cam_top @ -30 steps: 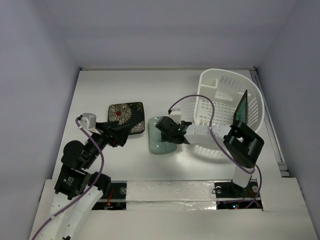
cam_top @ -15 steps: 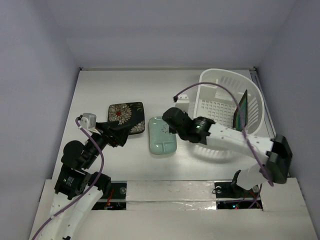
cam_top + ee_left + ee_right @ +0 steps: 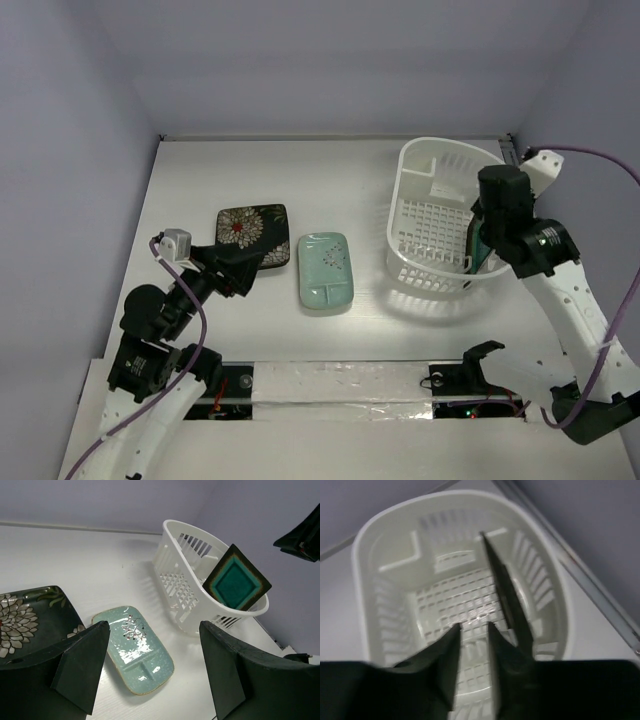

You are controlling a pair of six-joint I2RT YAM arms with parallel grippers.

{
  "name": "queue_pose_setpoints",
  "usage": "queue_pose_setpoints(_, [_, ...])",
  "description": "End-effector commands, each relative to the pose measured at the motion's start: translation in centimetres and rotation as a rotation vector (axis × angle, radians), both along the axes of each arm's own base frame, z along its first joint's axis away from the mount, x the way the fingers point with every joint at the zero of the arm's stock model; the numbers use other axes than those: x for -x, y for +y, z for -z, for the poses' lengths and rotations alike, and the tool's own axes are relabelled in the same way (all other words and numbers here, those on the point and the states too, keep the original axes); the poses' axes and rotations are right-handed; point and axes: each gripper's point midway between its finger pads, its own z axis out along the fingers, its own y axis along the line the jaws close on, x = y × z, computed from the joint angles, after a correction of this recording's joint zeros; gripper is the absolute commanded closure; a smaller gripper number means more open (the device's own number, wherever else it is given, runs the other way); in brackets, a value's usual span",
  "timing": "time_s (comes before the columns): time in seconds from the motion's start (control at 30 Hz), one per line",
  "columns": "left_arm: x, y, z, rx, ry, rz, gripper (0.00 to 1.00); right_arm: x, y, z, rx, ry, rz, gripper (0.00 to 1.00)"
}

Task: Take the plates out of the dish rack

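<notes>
Right claw (image 3: 474, 627) slightly spread, empty, above the rack (image 3: 357, 555); teal plate (image 3: 505, 587) stands on edge just right of it. Left claw (image 3: 152, 625) spread wide.

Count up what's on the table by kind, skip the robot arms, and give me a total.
Plates: 3 (black plate, mint plate, teal plate leaning in the rack)
Rack: 1
Total: 4
</notes>
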Motion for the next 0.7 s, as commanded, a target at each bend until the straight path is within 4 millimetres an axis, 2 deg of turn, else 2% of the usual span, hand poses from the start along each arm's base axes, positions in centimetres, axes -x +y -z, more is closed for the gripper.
queue_pose_setpoints(0.0, [0.5,-0.1,-2.0,0.026,-0.071,0.017,0.3,0.3,-4.4,-0.1,0.101,0.061,0.067,0.52])
queue_pose_setpoints(0.07, [0.6,-0.1,-2.0,0.025,-0.075,0.024,0.3,0.0,-6.4,0.7,0.12,0.111,0.094,0.32])
queue_pose_setpoints(0.13, [0.9,-0.1,-2.3,0.029,-0.086,0.027,0.3,-0.7,-6.4,1.4,0.135,0.146,0.045,0.29])
queue_pose_setpoints(0.2, [1.2,0.0,-2.5,0.033,-0.101,0.025,0.3,-1.6,-6.1,2.6,0.134,0.198,0.007,0.29])
queue_pose_setpoints(0.37, [1.8,-0.1,-2.9,0.043,-0.117,0.041,0.3,-2.5,-6.3,3.7,0.171,0.272,-0.015,0.3])
queue_pose_setpoints(0.53, [2.3,0.0,-3.3,0.052,-0.137,0.047,0.3,-3.4,-6.1,7.1,0.153,0.387,-0.051,0.33])
queue_pose_setpoints(0.6, [2.4,0.2,-3.4,0.054,-0.145,0.044,0.3,-4.0,-5.4,8.7,0.135,0.432,-0.089,0.38])
queue_pose_setpoints(0.67, [2.5,0.2,-3.5,0.055,-0.147,0.044,0.3,-4.1,-5.6,9.6,0.13,0.469,-0.085,0.39])
